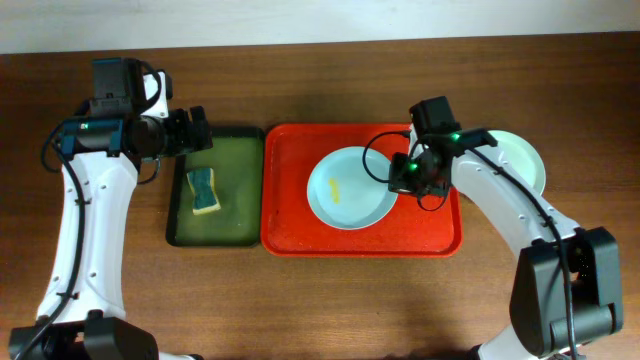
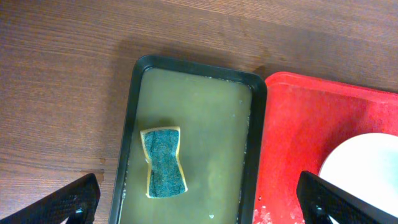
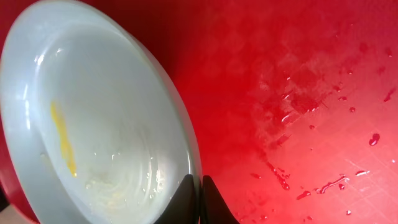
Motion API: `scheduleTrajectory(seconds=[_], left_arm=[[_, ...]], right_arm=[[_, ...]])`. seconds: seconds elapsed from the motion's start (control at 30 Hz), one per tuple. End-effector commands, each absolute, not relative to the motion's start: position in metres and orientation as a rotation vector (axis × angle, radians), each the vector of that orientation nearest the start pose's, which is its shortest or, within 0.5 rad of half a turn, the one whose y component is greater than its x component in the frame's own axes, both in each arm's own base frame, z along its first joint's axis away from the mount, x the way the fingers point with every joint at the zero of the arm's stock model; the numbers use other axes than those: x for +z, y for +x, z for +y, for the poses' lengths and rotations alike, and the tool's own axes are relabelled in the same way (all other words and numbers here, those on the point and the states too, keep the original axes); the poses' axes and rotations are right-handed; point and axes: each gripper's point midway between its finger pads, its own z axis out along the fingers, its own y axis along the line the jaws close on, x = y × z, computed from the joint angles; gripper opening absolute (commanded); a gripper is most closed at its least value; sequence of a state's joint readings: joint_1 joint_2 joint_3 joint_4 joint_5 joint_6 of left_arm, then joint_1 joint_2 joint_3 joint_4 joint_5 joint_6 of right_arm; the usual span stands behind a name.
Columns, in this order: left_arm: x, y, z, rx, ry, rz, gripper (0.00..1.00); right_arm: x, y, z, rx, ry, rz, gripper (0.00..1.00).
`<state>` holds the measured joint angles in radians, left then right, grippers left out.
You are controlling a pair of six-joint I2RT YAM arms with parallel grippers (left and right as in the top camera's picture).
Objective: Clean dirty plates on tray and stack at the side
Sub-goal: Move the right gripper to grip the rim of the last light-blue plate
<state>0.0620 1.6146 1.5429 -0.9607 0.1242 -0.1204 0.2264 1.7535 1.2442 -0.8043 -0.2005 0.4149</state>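
Your right end effector (image 3: 199, 186) pinches the rim of the pale blue plate (image 1: 345, 190) on the red-orange tray (image 1: 290, 230); your left end effector (image 1: 200, 130) hangs spread open.

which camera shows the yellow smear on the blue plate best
Right wrist: the smear is close up and large on the plate, its streak clear. Overhead shows it only as a small yellow mark. Left wrist catches just the plate's edge, no smear.
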Motion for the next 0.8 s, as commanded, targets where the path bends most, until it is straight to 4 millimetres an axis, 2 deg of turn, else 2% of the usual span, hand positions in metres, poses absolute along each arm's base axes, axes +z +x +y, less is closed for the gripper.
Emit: scheduleTrajectory(seconds=[0.0,0.13,0.2,0.23,0.3,0.33,0.37,0.4,0.47,0.5,0.53,0.57,0.6,0.7,0.77], left_arm=[[0.215,0.407,0.002,-0.191,-0.182,2.581,1.0],[0.215,0.407,0.002,-0.191,-0.182,2.581,0.99],[0.215,0.407,0.002,-0.191,-0.182,2.581,0.99],[0.215,0.407,0.002,-0.191,-0.182,2.581,0.99],[0.215,0.407,0.002,-0.191,-0.182,2.581,0.99],[0.215,0.407,0.002,-0.191,-0.182,2.581,1.0],[0.215,0.407,0.002,-0.191,-0.182,2.581,0.99],[0.215,0.407,0.002,-0.191,-0.182,2.581,0.99],[0.215,0.407,0.002,-0.191,-0.182,2.581,0.99],[0.215,0.407,0.002,-0.191,-0.182,2.581,0.99],[0.215,0.407,0.002,-0.191,-0.182,2.581,0.99],[0.215,0.407,0.002,-0.191,-0.182,2.581,0.99],[0.215,0.407,0.002,-0.191,-0.182,2.581,0.99],[0.215,0.407,0.002,-0.191,-0.182,2.581,0.99],[0.215,0.407,0.002,-0.191,-0.182,2.581,0.99]], right_arm=[[0.066,0.361,0.114,0.235,0.294,2.893,0.04],[0.045,0.357,0.116,0.211,0.293,2.947,0.04],[0.033,0.352,0.12,0.227,0.333,2.989,0.09],[0.031,0.348,0.122,0.23,0.329,3.006,0.2],[0.035,0.349,0.122,0.259,0.231,3.014,0.51],[0.059,0.353,0.129,0.4,0.125,3.022,0.57],[0.079,0.356,0.125,0.452,0.104,3.035,0.61],[0.099,0.357,0.111,0.454,0.115,3.052,0.99],[0.101,0.358,0.099,0.451,0.164,3.055,0.99],[0.094,0.354,0.096,0.448,0.166,3.069,0.94],[0.083,0.353,0.1,0.449,0.152,3.07,0.77],[0.073,0.354,0.104,0.452,0.128,3.054,0.41],[0.063,0.354,0.108,0.455,0.108,3.042,0.34],[0.032,0.361,0.112,0.464,0.074,2.958,0.34],[0.019,0.358,0.112,0.468,0.071,2.945,0.26]])
